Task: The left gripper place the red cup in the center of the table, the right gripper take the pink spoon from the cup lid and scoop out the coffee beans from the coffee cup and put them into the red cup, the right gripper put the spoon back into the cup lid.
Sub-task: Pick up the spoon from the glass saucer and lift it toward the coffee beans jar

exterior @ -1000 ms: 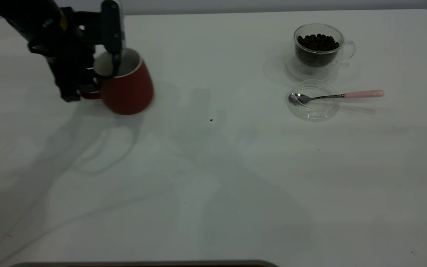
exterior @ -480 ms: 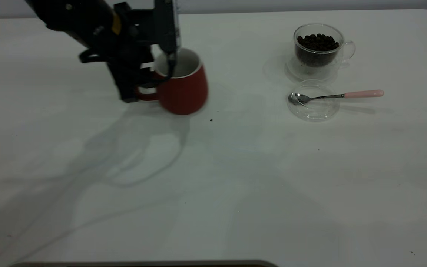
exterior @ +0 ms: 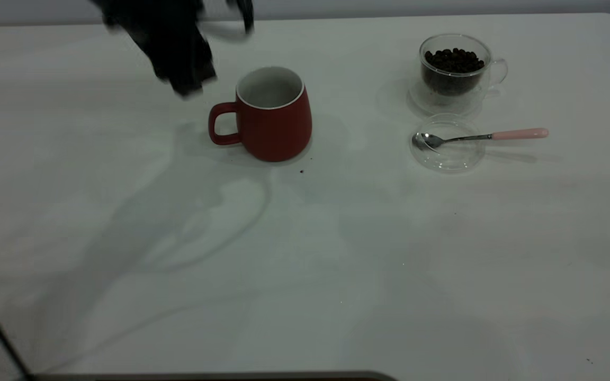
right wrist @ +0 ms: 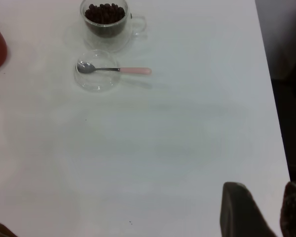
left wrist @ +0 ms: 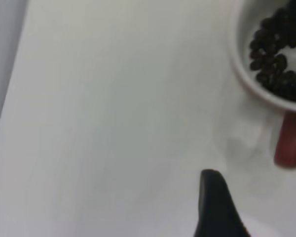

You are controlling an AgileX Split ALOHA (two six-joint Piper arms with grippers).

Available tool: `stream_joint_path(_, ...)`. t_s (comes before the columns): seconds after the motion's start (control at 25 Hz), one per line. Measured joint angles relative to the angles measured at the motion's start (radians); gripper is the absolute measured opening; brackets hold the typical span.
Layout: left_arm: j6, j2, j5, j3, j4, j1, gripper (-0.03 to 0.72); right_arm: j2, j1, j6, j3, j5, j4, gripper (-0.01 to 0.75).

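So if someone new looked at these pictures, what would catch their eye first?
Probably the red cup, standing upright and alone near the table's middle, with the blurred left claw above and beside its handle, not touching it. Next, the glass coffee cup of dark beans at the far right, and the pink spoon resting across the clear lid in front of it.

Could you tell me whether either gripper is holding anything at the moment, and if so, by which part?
Nothing is held. The red cup stands alone on the table, the left gripper raised clear beside it. The pink spoon lies on the cup lid.
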Motion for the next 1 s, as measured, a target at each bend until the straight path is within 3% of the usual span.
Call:
stream_joint_path(0.24,-0.189,-0.219,0.268,0.000,-0.097,0.002,0.492,0.000,0.000,0.000,0.000,0.000,0.000,0.239)
stream_joint_path(0.56,-0.422,-0.594,0.522,0.001,-0.012,0.002,0.492,0.000,0.000,0.000,0.000,0.000,0.000,0.239)
stream_joint_path(0.84,-0.631,-0.915,0.945,0.008,0.113,0.002,0.492,0.000,0.000,0.000,0.000,0.000,0.000,0.239)
stream_joint_path(1.0,-0.688,-1.091,1.109,0.010,0.117,0.003,0.492,0.000,0.000,0.000,0.000,0.000,0.000,0.239)
